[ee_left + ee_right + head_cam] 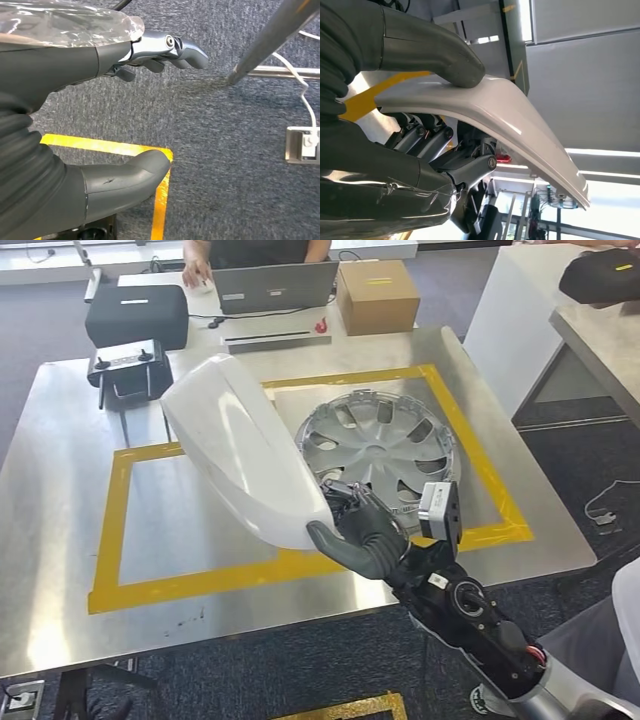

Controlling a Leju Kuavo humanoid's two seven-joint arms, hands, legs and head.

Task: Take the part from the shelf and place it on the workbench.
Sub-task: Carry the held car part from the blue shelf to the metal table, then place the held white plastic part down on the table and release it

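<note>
My right hand (pixel 367 537) grips a large white curved shell part (pixel 238 448) by its near edge and holds it tilted above the steel workbench (pixel 68 430), over the yellow-taped rectangle (pixel 113 530). In the right wrist view the thumb (pixel 433 47) presses on the part (pixel 501 112) and the dark fingers (pixel 433 145) wrap under it. My left hand (pixel 113 110) hangs over the carpet with nothing between its thumb and spread fingers.
A silver wheel cover (pixel 377 445) lies inside the tape, just behind my right hand. At the bench's back stand a remote controller (pixel 128 368), a black case (pixel 136 315), a laptop (pixel 273 285) with a person behind it, and a cardboard box (pixel 377 295). A white table (pixel 513 320) stands right.
</note>
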